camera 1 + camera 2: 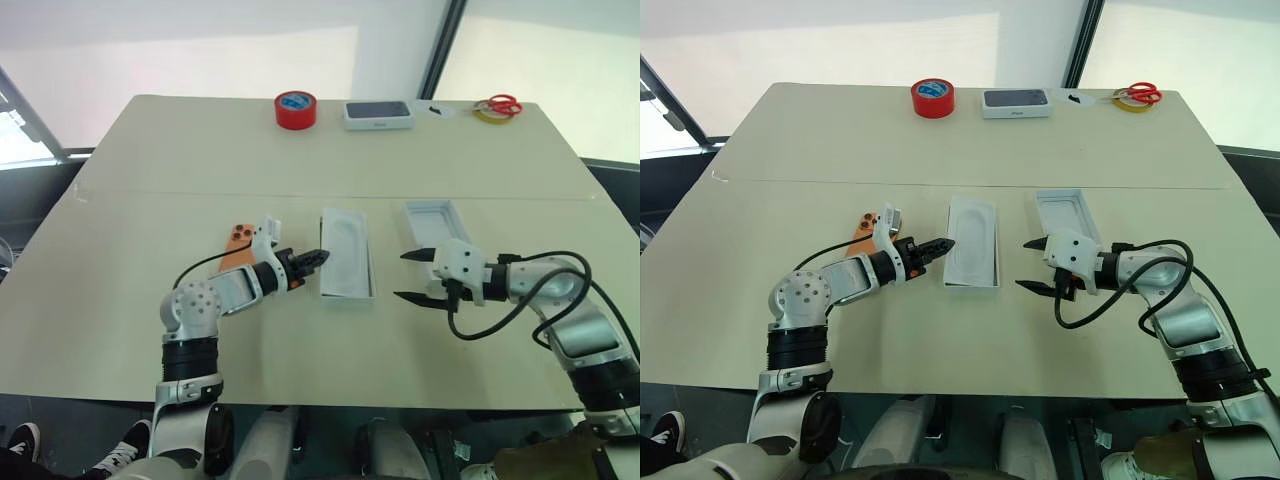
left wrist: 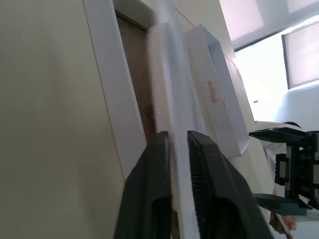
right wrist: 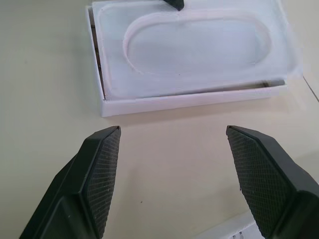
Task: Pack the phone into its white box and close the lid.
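Note:
The white box [image 1: 348, 296] lies open at mid-table, with its white moulded insert [image 3: 199, 45] resting slightly askew inside. From the left, my left gripper [image 1: 322, 256] reaches the box's near left side; its jaws stand a little apart, with the insert's edge running between them. Behind my left forearm, the orange phone [image 1: 238, 238] lies on the table, partly hidden. To the right of the box sits the lid [image 1: 437, 222], hollow side up. In front of the lid, my right gripper [image 1: 400, 276] hovers wide open and empty, pointing left toward the box [image 3: 189, 102].
Along the far edge stand a red tape roll [image 1: 295, 109], a white box with a dark phone picture [image 1: 378, 114] and red-handled scissors [image 1: 500, 105]. A seam crosses the table [image 1: 150, 330] behind the box.

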You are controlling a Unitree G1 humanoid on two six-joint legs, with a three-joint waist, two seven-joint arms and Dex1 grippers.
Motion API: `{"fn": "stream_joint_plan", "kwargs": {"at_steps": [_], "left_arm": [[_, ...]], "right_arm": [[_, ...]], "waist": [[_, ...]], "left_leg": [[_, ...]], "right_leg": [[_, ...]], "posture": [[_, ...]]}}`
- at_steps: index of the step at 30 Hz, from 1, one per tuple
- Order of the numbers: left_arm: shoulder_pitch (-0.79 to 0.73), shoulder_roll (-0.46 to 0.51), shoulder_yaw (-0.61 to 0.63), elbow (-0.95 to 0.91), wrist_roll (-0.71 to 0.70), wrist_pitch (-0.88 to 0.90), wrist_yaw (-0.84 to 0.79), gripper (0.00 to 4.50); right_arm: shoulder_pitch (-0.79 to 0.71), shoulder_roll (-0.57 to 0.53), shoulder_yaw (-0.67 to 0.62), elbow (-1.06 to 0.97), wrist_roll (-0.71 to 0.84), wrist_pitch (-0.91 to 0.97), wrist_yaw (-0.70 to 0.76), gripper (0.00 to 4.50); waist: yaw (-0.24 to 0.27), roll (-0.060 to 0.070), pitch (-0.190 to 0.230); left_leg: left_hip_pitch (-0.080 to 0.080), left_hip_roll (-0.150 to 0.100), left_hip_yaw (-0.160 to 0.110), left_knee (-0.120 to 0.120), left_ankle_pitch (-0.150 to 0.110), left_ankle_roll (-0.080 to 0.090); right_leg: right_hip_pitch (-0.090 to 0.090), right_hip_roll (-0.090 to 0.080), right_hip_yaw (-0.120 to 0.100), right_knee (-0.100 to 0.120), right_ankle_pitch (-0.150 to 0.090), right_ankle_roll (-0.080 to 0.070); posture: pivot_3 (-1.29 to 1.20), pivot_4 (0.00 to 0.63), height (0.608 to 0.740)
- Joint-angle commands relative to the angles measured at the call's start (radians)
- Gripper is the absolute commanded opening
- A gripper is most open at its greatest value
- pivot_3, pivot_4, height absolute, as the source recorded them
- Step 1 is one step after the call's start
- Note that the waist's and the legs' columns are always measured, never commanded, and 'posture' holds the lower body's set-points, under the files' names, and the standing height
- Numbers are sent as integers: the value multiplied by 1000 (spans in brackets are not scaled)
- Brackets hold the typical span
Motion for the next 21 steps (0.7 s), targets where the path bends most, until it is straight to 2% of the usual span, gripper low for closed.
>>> {"fn": "stream_joint_plan", "kwargs": {"at_steps": [1,2,8,11,12,16,17,21], "left_arm": [[-12,6,-6,-46,-11,-14,-5,2515],[-14,7,3,-50,-23,-8,-5,2961],[21,95,-44,-167,-34,-34,-104,2961],[39,153,-63,-207,-5,-101,-166,3026],[52,189,-94,-223,35,-146,-196,3026],[132,432,-306,-218,370,-492,-342,3026],[136,445,-270,-198,351,-512,-363,3026],[175,510,-183,-174,356,-667,-467,3026]], "right_arm": [[-3,-1,-35,-24,10,-16,-14,3578],[-8,5,-33,-24,11,-13,-19,3578],[-107,117,-5,5,19,19,-88,3578],[-158,181,14,38,-13,24,-138,2756],[-170,200,26,50,-31,6,-153,2237],[-237,279,86,135,-108,-1,-221,246],[-247,288,120,165,-151,-29,-230,77],[-279,338,212,236,-244,-63,-253,77]], "waist": [[0,0,0],[0,0,0],[-11,0,0],[-12,0,0],[-9,0,0],[-20,1,0],[-22,1,0],[-29,0,0]], "left_leg": [[0,0,0,0,0,0],[0,0,0,0,0,0],[0,1,0,-1,1,-2],[0,1,0,-2,2,-3],[0,1,0,-2,2,-3],[1,0,0,-4,2,-4],[1,0,0,-6,3,-5],[0,-1,0,-10,3,-5]], "right_leg": [[0,0,0,0,0,0],[0,0,0,0,0,0],[0,1,0,0,0,0],[-1,1,0,0,0,0],[-2,1,0,0,0,0],[-2,1,1,0,0,-1],[-4,1,1,0,0,-1],[-7,0,1,0,0,-1]], "posture": [[0,150,738],[0,150,738],[0,150,738],[0,150,738],[0,150,738],[0,150,738],[0,150,738],[0,150,738]]}}
